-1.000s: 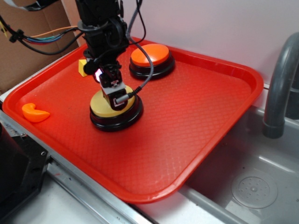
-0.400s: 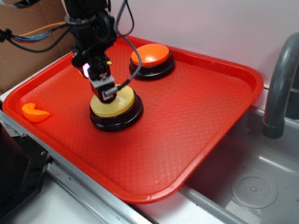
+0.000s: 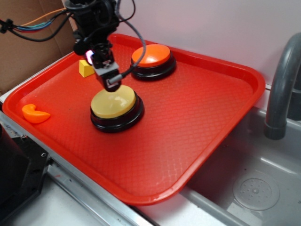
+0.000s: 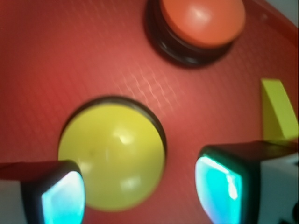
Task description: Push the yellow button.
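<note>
Nearest on the red tray (image 3: pixel 197 122) lies an orange crescent piece (image 3: pixel 35 113) at the left edge. The yellow button (image 3: pixel 113 104) sits left of tray centre, dome uncovered. The gripper (image 3: pixel 110 84) hangs just above its rear edge, not touching; the wrist view shows the jaws parted and holding nothing. Beyond lie a yellow block (image 3: pixel 85 68) and an orange button (image 3: pixel 151 55).

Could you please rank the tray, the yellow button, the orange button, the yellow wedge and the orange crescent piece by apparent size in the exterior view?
1. tray
2. yellow button, looks slightly bigger than the orange button, but it sits nearer the camera, so they may match
3. orange button
4. orange crescent piece
5. yellow wedge, partly hidden, so the last two are unsure
</note>
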Available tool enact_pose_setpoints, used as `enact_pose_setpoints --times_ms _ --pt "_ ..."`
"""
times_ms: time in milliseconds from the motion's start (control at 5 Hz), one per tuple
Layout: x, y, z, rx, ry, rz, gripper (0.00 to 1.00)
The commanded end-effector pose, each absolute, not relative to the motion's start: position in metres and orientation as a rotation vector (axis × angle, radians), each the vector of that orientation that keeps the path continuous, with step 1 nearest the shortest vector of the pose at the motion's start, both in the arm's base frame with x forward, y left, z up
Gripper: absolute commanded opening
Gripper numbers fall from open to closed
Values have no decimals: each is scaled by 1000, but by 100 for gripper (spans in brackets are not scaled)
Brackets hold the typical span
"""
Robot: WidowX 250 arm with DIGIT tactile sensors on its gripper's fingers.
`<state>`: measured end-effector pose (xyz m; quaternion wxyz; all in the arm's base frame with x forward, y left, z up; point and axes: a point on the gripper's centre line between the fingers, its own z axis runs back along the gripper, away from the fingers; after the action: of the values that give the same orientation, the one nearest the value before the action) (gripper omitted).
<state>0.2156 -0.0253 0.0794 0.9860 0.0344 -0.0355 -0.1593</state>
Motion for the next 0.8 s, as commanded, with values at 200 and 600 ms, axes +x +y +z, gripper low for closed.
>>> enact_pose_setpoints --times_ms 200,600 --pt "222 -34 47 29 -57 -326 100" --pt "222 -28 94 73 -79 -329 100"
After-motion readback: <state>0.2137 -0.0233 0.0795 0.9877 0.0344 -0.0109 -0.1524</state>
